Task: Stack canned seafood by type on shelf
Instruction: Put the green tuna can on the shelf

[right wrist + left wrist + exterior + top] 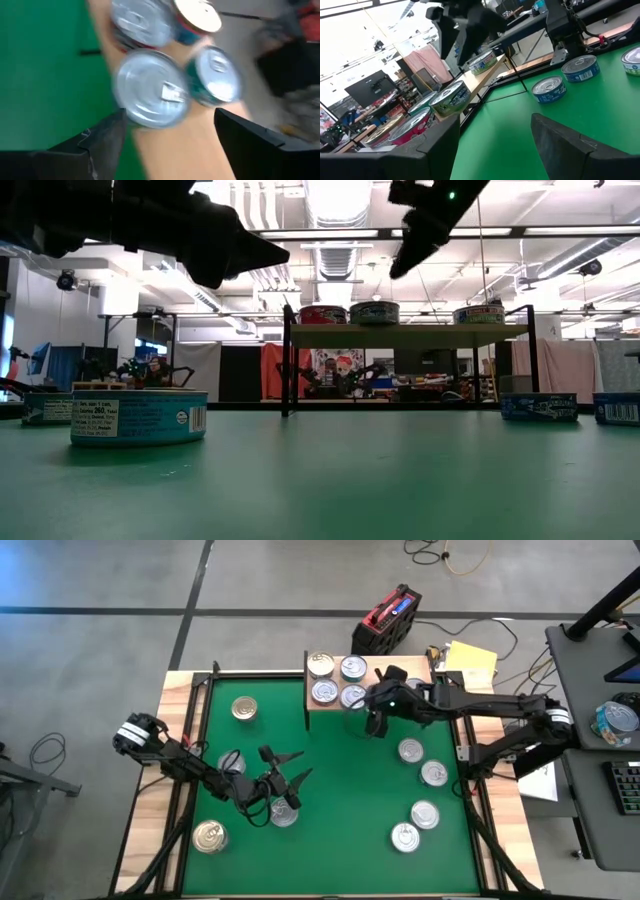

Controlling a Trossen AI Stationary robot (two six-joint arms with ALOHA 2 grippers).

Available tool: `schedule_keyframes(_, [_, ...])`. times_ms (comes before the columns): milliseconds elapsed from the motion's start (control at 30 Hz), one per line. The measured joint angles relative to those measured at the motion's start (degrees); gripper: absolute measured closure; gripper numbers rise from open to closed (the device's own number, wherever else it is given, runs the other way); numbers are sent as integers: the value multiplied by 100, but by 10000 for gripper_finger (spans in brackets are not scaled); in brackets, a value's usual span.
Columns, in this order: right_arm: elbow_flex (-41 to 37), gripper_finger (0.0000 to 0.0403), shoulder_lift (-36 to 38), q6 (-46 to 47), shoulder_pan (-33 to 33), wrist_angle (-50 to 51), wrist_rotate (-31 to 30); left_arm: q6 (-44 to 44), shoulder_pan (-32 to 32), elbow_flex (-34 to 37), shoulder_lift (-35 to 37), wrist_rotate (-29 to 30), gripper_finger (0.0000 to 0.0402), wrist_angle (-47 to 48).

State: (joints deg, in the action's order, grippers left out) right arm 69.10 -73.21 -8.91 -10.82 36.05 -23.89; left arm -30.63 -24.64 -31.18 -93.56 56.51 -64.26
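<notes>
Behind the shelf (385, 675), a red case (386, 619) lies beside yellow paper (470, 662).

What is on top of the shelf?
Four cans sit on the shelf in a square cluster at its left end; the right end effector hovers beside them. The board under the arm is hidden.

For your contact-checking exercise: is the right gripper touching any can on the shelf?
Apart. The low view shows the right gripper hanging clear above the cans on the shelf, its fingers open and empty.
</notes>
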Motion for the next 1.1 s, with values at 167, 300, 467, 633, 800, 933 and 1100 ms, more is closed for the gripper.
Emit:
schedule_keyframes(167, [-274,214,218,81,8,-521,1238,32,0,0,0,-5,173,45])
schedule_keyframes(300, [-832,320,266,19,6,-1443,1534,44,0,0,0,-6,173,45])
schedule_keyframes(467, [-1518,386,262,-50,2,-2623,1533,119,0,0,0,-7,173,59])
schedule_keyframes(633, [-1940,394,260,2,-28,-3297,1490,119,0,0,0,-8,173,63])
schedule_keyframes(800, [-2284,394,260,140,-137,-3620,1485,124,0,0,0,-9,173,61])
schedule_keyframes(933, [-2391,394,260,156,-248,-3674,1472,124,0,0,0,-9,173,63])
schedule_keyframes(1100, [-2391,394,260,156,-398,-3749,1438,124,0,0,0,-9,173,63])
